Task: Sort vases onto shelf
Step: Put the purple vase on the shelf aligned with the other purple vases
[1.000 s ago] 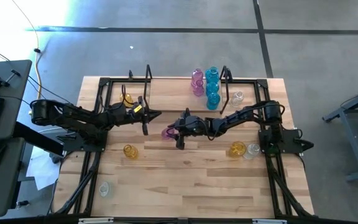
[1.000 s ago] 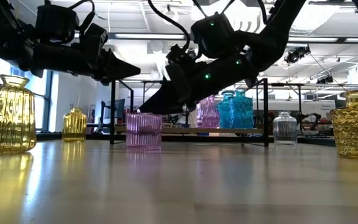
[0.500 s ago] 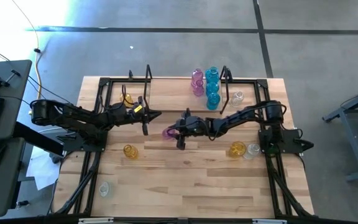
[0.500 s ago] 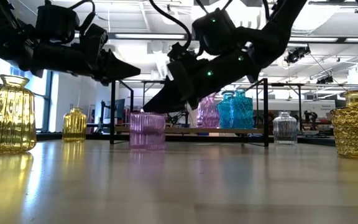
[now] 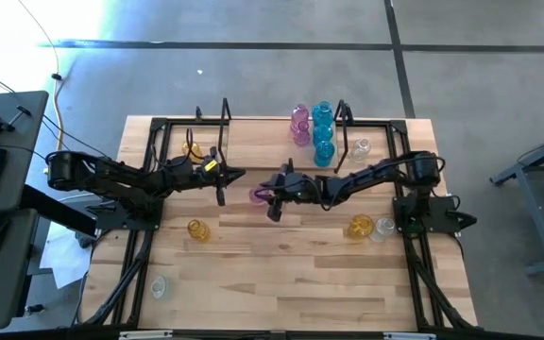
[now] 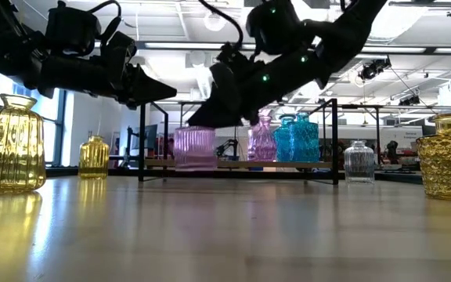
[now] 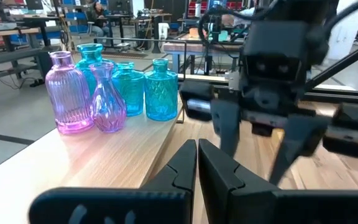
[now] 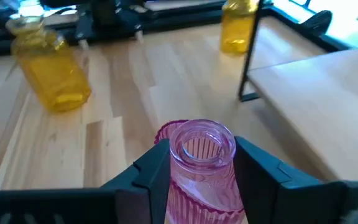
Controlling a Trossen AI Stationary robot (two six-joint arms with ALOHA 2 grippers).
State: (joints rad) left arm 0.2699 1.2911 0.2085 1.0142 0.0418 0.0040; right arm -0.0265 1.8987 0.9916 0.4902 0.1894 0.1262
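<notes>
Pink ribbed vase (image 8: 197, 167) sits between my right gripper (image 8: 194, 165) fingers (image 8: 153, 171), pinched at neck, lifted clear of tabletop (image 6: 225, 227) in low view. In high view, vase (image 5: 259, 195) at frame centre, short of shelf (image 5: 263, 137) at upper middle. Pink and cyan vases (image 5: 313, 127) stand on shelf's right part. My left gripper (image 5: 237, 174) just left of held vase, fingers pressed together, holding nothing.

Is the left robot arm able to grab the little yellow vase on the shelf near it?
Probably yes. The left gripper, shut and empty, is near the yellow vase but points away from it, with a black frame post between them.
</notes>
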